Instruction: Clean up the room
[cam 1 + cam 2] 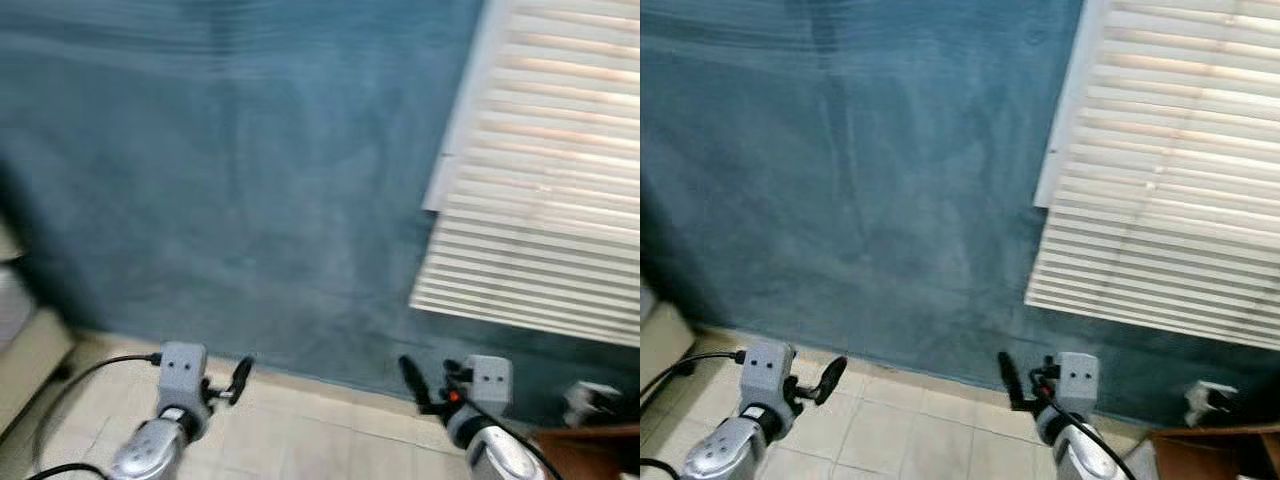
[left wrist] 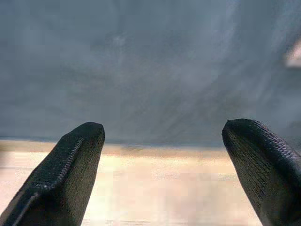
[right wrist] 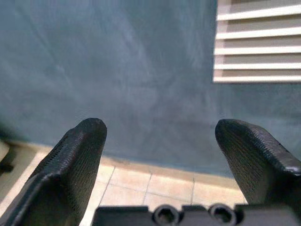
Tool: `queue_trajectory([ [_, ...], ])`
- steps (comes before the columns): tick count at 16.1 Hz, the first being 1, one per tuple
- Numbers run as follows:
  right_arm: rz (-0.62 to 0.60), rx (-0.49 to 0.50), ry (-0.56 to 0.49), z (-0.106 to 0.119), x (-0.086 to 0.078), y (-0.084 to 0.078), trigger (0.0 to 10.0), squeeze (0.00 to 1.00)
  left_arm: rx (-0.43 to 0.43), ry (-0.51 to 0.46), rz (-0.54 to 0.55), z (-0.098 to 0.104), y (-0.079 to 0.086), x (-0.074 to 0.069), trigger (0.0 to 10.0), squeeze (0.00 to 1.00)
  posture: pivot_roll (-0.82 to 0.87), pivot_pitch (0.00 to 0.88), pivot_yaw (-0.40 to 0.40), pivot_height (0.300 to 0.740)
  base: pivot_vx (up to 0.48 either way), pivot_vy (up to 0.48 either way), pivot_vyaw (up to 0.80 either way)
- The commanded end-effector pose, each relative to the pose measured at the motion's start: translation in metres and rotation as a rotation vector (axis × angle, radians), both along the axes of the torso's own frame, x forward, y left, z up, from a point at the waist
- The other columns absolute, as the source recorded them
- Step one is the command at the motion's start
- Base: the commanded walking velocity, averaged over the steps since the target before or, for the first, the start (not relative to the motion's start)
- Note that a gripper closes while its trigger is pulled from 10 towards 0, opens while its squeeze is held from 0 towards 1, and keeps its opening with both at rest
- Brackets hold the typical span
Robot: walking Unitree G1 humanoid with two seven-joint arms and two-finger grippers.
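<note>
Robot facing a teal wall (image 1: 230,180) with both grippers held low and empty.

The left gripper (image 2: 162,155) has its two black fingers spread wide with nothing between them, pointed at the foot of the wall above beige floor tiles (image 1: 890,430); the right gripper (image 3: 160,155) is likewise spread and empty, aimed at the same wall; white slatted window blinds (image 1: 545,190) hang on the right; a white wall socket (image 1: 1205,400) sits low beneath them, beside the corner of a brown wooden piece (image 1: 1215,455); a black cable (image 1: 75,390) trails by the left arm; nothing to tidy can be made out.
</note>
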State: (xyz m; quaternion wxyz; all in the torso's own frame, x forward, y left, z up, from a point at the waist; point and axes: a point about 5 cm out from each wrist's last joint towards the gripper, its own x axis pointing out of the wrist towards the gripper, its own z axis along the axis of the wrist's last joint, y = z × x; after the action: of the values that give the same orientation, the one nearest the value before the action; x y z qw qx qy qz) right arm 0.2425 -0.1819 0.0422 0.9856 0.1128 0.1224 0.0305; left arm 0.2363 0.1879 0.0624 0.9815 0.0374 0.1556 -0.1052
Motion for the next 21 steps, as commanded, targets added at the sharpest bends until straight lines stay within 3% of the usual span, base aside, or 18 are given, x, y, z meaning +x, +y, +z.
queue_trajectory([
  [1, -0.067, -0.021, 0.000, -0.002, -0.005, -0.009, 10.0, 0.00, 0.023, -0.010, -0.048, 0.003, -0.004, 0.003, 10.0, 0.00, 0.08, 0.000, 0.017, 0.740, 0.000, 0.000, 0.59],
  [3, -0.072, -0.047, 0.008, -0.005, -0.009, 0.002, 10.0, 0.00, 0.037, -0.019, -0.153, 0.011, -0.008, 0.023, 10.0, 0.00, 0.01, 0.000, 0.094, 0.740, 0.000, 0.000, 0.61],
  [5, -0.078, -0.084, -0.009, -0.002, -0.010, 0.008, 10.0, 0.00, -0.003, -0.022, -0.163, 0.015, -0.010, 0.039, 10.0, 0.00, -0.03, 0.000, 0.126, 0.740, 0.000, 0.000, 0.00],
  [8, -0.130, -0.036, -0.050, 0.004, -0.019, 0.003, 10.0, 0.00, -0.033, -0.023, -0.198, 0.012, -0.024, 0.047, 10.0, 0.00, -0.10, 0.000, 0.168, 0.740, 0.000, 0.000, 0.00],
  [10, -0.148, -0.044, -0.037, 0.002, -0.021, -0.001, 10.0, 0.00, -0.054, -0.025, -0.156, 0.009, -0.027, 0.049, 10.0, 0.00, -0.11, 0.000, 0.146, 0.740, 0.000, 0.000, 0.63],
  [14, -0.068, -0.104, 0.020, -0.007, -0.017, -0.012, 10.0, 0.00, -0.138, -0.014, 0.075, -0.005, -0.019, 0.033, 10.0, 0.00, -0.03, 0.000, 0.035, 0.740, 0.000, -0.331, 0.59],
  [17, -0.019, -0.128, 0.015, -0.003, -0.004, -0.019, 10.0, 0.00, -0.138, -0.028, 0.099, -0.007, -0.019, 0.020, 10.0, 0.00, 0.02, 0.000, -0.018, 0.740, 0.000, -0.157, 0.58],
  [21, 0.069, -0.114, 0.014, -0.002, 0.010, -0.006, 10.0, 0.00, -0.082, -0.065, 0.137, -0.001, -0.016, 0.013, 10.0, 0.00, 0.06, 0.000, -0.049, 0.740, 0.000, 0.000, 0.58],
])
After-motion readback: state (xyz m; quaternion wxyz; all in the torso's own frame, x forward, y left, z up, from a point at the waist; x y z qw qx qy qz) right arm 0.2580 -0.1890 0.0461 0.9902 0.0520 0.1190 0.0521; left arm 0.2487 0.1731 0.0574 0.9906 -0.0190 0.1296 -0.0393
